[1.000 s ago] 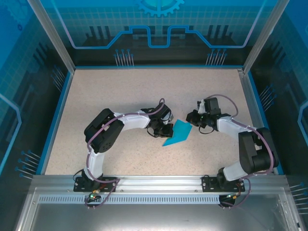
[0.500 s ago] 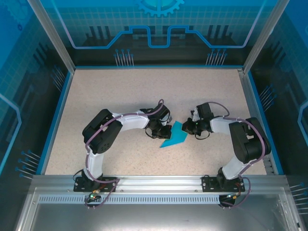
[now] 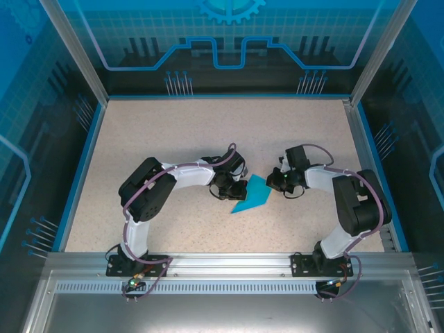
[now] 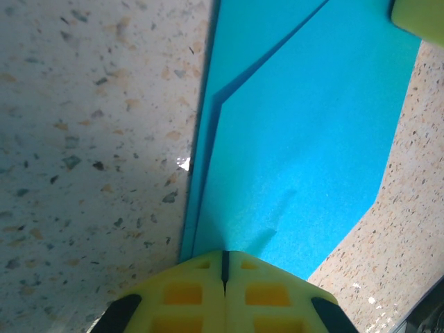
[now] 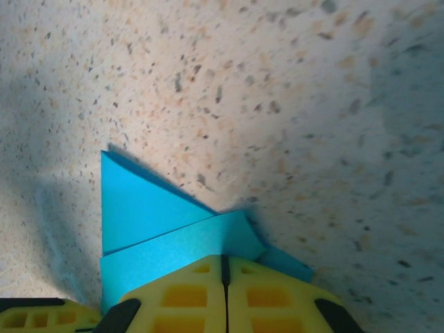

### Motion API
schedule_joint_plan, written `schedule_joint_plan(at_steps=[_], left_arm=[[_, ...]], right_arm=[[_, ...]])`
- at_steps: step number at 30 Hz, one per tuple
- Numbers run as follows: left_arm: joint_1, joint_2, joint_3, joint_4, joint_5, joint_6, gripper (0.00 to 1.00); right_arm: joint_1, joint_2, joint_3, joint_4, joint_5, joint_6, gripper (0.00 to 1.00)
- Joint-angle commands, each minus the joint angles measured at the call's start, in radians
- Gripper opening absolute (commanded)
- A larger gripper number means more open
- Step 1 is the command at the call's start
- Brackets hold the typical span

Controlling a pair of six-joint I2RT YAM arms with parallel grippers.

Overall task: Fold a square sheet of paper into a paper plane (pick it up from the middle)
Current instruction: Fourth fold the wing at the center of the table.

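The cyan-blue sheet of paper [image 3: 252, 195] lies flat on the speckled table, folded in layers into a pointed paper plane shape [image 4: 298, 152]. My left gripper [image 3: 236, 189] is shut, its yellow tips [image 4: 224, 254] pressing down on the paper's left edge beside a long crease. My right gripper [image 3: 277, 182] is also shut, and its tips [image 5: 224, 259] rest on a folded flap [image 5: 173, 243] at the paper's right edge. Nothing sits between either pair of jaws. A pointed corner [image 5: 114, 173] sticks out beyond the flap.
The speckled tabletop [image 3: 173, 132] is bounded by a blue rim [image 3: 83, 173] and clear enclosure walls. Both arms bend inward toward the middle. The right gripper's yellow finger [image 4: 420, 17] shows in the left wrist view, and the left's [image 5: 41, 313] in the right wrist view.
The right gripper has come down from beside the paper onto its right edge. The paper has shifted slightly. The left gripper has stayed on the paper.
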Motion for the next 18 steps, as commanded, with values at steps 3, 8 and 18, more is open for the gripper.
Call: schedule_joint_plan(at_steps=[3, 8, 18], left_arm=[[0.004, 0.010, -0.030, -0.143, -0.046, 0.023, 0.00], [0.005, 0.010, -0.025, -0.145, -0.042, 0.025, 0.00], [0.003, 0.013, -0.014, -0.146, -0.040, 0.024, 0.00]], right_arm=[[-0.038, -0.007, 0.018, -0.045, 0.096, -0.004, 0.06], [-0.049, -0.009, 0.049, -0.062, 0.113, 0.001, 0.06], [-0.021, -0.070, 0.035, 0.038, -0.032, -0.013, 0.07]])
